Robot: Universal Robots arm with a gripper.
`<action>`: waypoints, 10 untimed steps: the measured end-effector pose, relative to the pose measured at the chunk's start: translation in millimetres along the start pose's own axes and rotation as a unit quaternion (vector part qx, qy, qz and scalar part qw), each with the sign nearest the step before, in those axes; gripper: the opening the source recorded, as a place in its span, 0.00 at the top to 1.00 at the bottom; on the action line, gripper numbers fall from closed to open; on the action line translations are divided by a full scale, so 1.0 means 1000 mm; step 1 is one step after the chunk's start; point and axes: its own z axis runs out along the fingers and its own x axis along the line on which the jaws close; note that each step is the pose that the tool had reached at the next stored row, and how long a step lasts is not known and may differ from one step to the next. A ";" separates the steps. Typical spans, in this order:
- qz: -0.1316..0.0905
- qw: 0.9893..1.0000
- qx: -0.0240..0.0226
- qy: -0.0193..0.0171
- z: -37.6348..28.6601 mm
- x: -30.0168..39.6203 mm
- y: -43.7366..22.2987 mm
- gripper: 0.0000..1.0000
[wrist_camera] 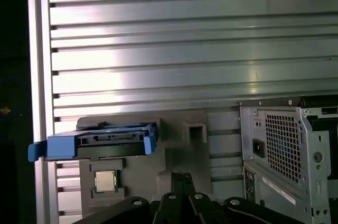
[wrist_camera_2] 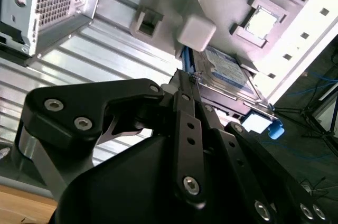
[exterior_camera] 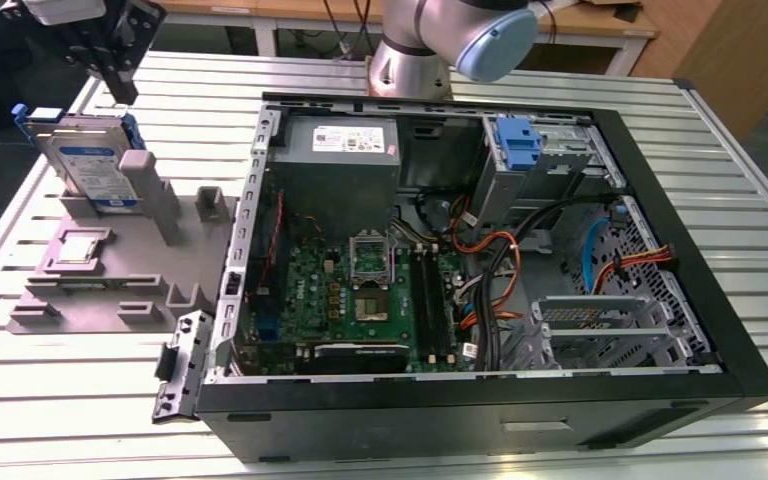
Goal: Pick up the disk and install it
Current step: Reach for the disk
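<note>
The disk (exterior_camera: 92, 165) stands on edge in a slot of the grey fixture (exterior_camera: 117, 285) at the exterior view's left, its white-and-blue label facing out and its blue frame around the edges. My gripper (exterior_camera: 123, 96) hangs just above and behind it, apart from it, fingers shut with nothing between them. In the first wrist view the disk (wrist_camera: 97, 142) appears edge-on as a blue bar, off to one side of the shut gripper (wrist_camera: 182, 176). In the second wrist view the gripper (wrist_camera_2: 182, 77) points past the disk's blue-framed end.
An open computer case (exterior_camera: 651, 300) lies on the slatted metal table (exterior_camera: 77, 400), showing the motherboard (exterior_camera: 351, 290), a grey metal box with a white sticker (exterior_camera: 344, 145), orange cables and a blue bracket (exterior_camera: 519, 145) in the drive bay. A small chip (exterior_camera: 77, 247) sits on the fixture.
</note>
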 end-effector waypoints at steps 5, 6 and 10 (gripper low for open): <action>0.000 1.000 0.000 0.000 0.0027 0.0189 0.0043 0.90; 0.000 1.000 0.000 0.000 0.0034 0.0230 0.0045 0.90; 0.000 1.000 0.000 0.002 0.0058 0.0385 0.0055 0.90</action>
